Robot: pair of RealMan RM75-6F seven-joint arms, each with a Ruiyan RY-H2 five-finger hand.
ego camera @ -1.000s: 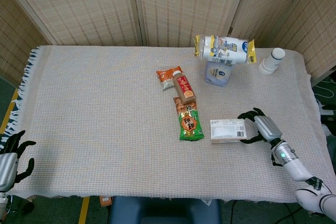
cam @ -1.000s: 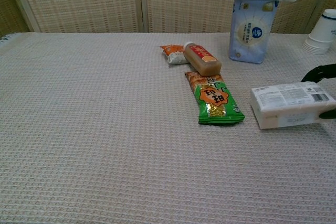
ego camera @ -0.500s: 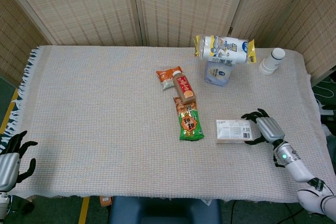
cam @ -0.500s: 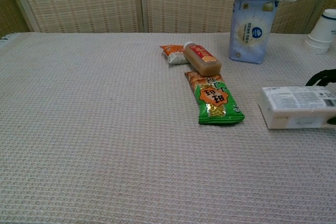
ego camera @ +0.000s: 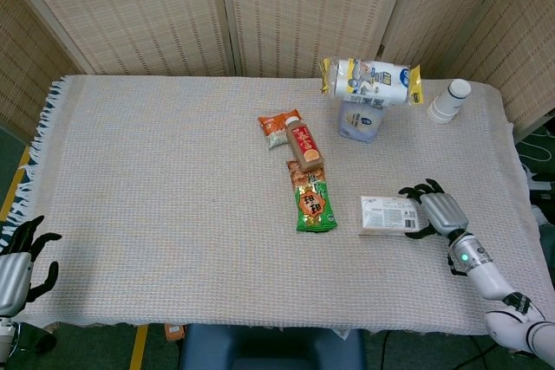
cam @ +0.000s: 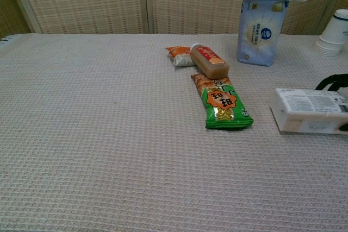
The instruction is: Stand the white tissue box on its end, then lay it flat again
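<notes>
The white tissue box lies flat on the woven cloth, right of the green snack pack. My right hand grips its right end, dark fingers over the far edge and thumb at the near edge. In the chest view the box sits at the right border, with only dark fingers of that hand showing behind it. My left hand hangs off the table's front left corner, fingers apart, holding nothing.
A green snack pack, a brown bottle and an orange packet lie mid-table. Behind the box stand a blue tissue pack with a roll pack on top, and stacked paper cups.
The right hand has slid the tissue box a short way to the right along the cloth, still flat. The left hand has barely moved.
</notes>
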